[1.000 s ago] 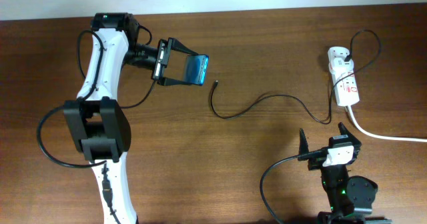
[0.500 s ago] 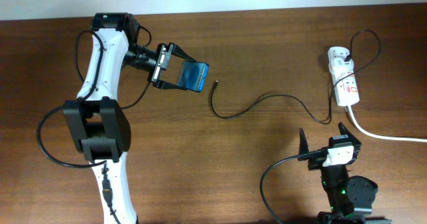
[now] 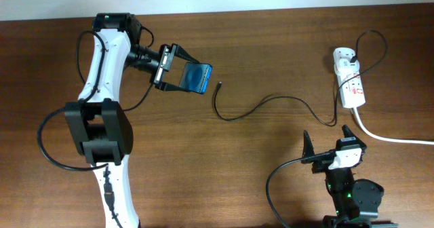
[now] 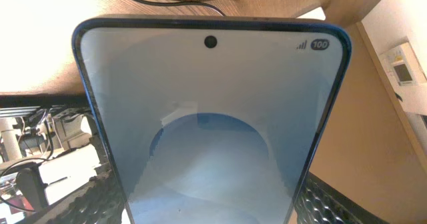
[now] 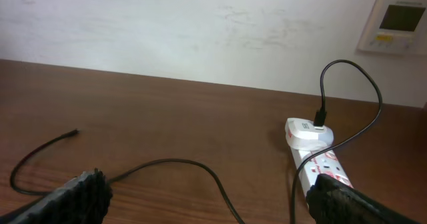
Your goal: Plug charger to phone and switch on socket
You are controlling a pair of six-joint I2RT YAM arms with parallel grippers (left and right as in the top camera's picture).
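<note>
My left gripper [image 3: 178,77] is shut on the phone [image 3: 199,76], holding it lifted and tilted at the back left; its blue screen fills the left wrist view [image 4: 212,127]. The charger cable [image 3: 271,102] lies on the table, its plug tip [image 3: 220,85] just right of the phone, apart from it. The cable runs to an adapter in the white socket strip [image 3: 351,80] at the right. The cable [image 5: 173,165], its tip [image 5: 73,133] and the strip [image 5: 319,159] also show in the right wrist view. My right gripper [image 3: 329,143] is open and empty at the front right.
The strip's thick white cord [image 3: 390,137] runs off the right edge. Thick black robot cables [image 3: 278,180] loop along the left arm. A wall panel [image 5: 393,25] hangs behind the table.
The left gripper has tilted and shifted the phone slightly down toward the cable tip since one second ago. The right arm has not moved.
</note>
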